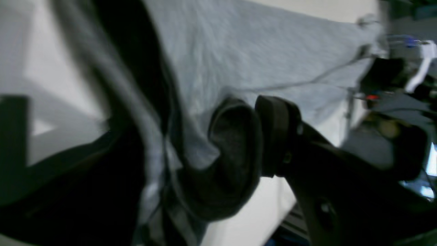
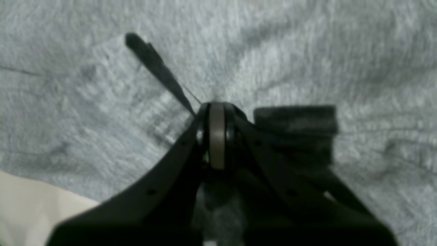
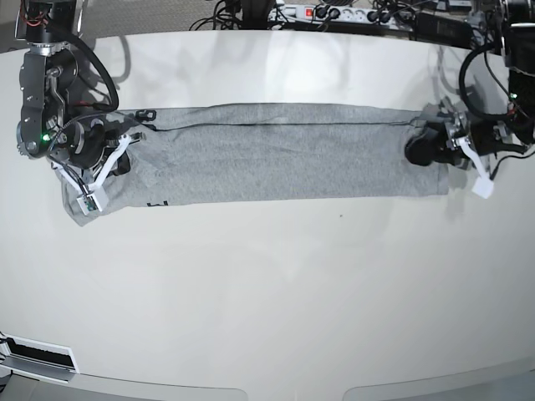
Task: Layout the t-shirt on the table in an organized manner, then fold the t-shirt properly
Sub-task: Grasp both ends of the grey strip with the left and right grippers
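The grey t-shirt (image 3: 276, 154) lies stretched into a long strip across the far half of the white table (image 3: 267, 292). At the strip's left end in the base view, my right gripper (image 3: 117, 159) is shut on the cloth. The right wrist view shows its pads (image 2: 216, 109) together, with wrinkles radiating from them in the t-shirt (image 2: 102, 85). My left gripper (image 3: 422, 146) sits at the right end. In the left wrist view its pads (image 1: 255, 136) stand part open with the t-shirt (image 1: 256, 51) bunched around one finger. A fold near that camera hides part of the gripper.
A power strip (image 3: 334, 12) and cables run along the table's far edge. A white slotted part (image 3: 38, 359) sits at the near left corner. Bare table (image 1: 245, 218) shows beside the left gripper and the right one (image 2: 20, 205).
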{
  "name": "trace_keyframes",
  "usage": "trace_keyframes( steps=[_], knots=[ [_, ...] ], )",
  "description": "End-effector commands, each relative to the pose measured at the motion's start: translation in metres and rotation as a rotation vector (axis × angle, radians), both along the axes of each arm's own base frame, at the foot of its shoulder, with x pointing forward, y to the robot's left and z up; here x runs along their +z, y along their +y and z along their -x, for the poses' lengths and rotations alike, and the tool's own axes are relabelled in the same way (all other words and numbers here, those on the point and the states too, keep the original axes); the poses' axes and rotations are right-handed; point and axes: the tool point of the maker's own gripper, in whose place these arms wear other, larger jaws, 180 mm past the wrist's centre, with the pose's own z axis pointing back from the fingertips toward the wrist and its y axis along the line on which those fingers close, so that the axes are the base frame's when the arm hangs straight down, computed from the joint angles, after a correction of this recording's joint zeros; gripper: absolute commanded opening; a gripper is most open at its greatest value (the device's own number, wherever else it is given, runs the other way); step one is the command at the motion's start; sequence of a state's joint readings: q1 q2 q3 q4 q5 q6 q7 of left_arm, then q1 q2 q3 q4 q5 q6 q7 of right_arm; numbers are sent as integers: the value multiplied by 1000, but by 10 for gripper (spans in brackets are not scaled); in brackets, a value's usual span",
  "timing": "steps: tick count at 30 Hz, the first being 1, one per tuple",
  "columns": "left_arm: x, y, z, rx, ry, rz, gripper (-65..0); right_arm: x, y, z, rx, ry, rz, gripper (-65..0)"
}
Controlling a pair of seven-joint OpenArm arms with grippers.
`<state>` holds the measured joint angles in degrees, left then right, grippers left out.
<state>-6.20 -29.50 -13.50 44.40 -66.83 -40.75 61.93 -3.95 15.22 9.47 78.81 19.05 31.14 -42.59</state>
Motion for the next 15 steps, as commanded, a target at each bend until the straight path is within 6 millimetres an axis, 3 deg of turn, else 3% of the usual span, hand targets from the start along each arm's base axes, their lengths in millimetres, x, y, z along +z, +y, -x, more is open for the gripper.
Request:
trace_keyframes(
  steps=[1,3,8,15],
  knots=[
    [-4,3,10,-51,51,-34,-299,13,-4,-12,3,-50,0,-650],
    [-2,0,8,-74,40,-44,-333,13,-4,-12,2,-50,0,-650],
    [8,13,-13,-57,-56,-122,-540,13,-4,-12,3,-50,0,-650],
    [5,20,-14,-64,-63,-173,-650,13,-4,-12,3,-50,0,-650]
  ],
)
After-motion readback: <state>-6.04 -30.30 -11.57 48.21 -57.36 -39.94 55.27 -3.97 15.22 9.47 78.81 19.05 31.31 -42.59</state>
